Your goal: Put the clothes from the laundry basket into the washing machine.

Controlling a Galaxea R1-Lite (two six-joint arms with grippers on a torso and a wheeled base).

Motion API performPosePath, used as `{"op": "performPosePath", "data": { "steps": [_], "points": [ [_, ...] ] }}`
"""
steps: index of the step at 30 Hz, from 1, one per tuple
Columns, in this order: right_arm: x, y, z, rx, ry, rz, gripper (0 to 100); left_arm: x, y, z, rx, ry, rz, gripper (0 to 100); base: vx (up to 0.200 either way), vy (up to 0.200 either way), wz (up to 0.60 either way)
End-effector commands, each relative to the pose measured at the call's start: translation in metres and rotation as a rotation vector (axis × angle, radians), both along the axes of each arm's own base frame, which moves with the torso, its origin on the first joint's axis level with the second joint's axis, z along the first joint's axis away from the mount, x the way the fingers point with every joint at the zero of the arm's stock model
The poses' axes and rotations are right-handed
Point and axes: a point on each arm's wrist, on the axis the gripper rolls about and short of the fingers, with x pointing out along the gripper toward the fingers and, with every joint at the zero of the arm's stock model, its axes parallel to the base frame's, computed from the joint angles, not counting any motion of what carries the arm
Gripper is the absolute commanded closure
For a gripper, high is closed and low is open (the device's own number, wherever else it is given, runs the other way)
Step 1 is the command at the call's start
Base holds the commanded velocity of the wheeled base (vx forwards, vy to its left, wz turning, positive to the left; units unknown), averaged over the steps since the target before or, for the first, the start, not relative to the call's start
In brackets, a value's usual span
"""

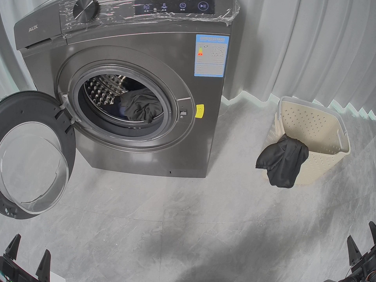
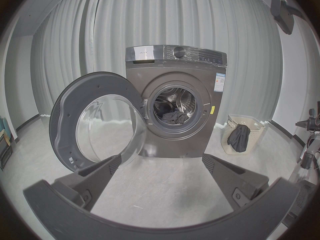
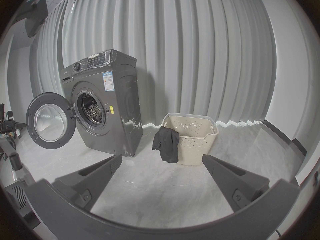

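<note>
The right tool [image 1: 361, 236], spread wide and empty at the head view's lower right, is nearer than the left tool [image 1: 31, 244] to the black garment [image 1: 282, 159], draped down over the laundry basket's [image 1: 325, 161] front rim, right of centre.

Left gripper [image 1: 30, 251]: two black, pointed, wedge-shaped fingers [image 2: 96, 174], matt dark grey seen close in the left wrist view. Fine ribbed pads [image 2: 115, 163] on the inner faces at the tips. One round recessed screw [image 2: 86, 196] at each finger's root. Broad curved dark grey bracket [image 2: 160, 222] spanning both fingers.
Right gripper [image 1: 362, 241]: same pattern and colour, with matching ribbed inner faces, root screws and curved span.
</note>
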Motion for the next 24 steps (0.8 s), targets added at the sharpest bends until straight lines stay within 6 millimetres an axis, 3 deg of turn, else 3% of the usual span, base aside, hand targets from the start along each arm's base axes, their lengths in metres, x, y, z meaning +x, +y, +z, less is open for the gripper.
{"op": "performPosePath", "data": {
  "steps": [1,24],
  "points": [
    [0.0003,0.0,-0.0047,0.0,0.005,0.001,0,0.0003,0.0,-0.0048,0.0,0.005,0.0,0,0.0,-0.2,0.0],
    [0.0001,0.0,-0.0043,0.0,0.002,0.001,0,0.0003,0.0,-0.0048,0.007,0.004,0.0,0,0.0,-0.2,0.0]
  ]
}}
